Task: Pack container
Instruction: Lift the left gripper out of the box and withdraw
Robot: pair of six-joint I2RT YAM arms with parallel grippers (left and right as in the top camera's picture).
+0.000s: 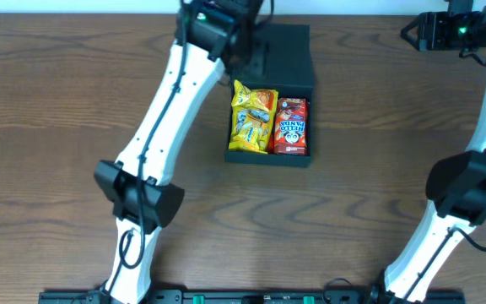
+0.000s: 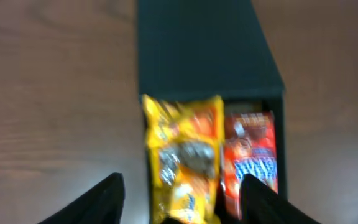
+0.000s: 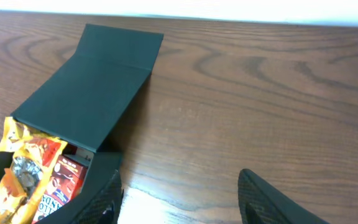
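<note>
The dark container (image 1: 297, 159) lies at the table's far middle, its flap lid (image 1: 289, 51) open and laid back. Inside lie a yellow snack packet (image 1: 252, 118) on the left and a red Hello Panda packet (image 1: 291, 127) on the right. My left gripper (image 1: 241, 52) hangs over the lid. In the left wrist view it (image 2: 182, 208) is open and empty above the yellow packet (image 2: 185, 149) and the red packet (image 2: 250, 162). My right gripper (image 1: 416, 32) is far right. In the right wrist view it (image 3: 179, 208) is open and empty, beside the container (image 3: 98, 81).
The brown wooden table (image 1: 378, 169) surrounds the container. The left arm (image 1: 163, 110) crosses the table's left half, and the right arm (image 1: 479, 169) stands along the right edge. A pale wall strip runs behind the table's far edge (image 3: 229, 9).
</note>
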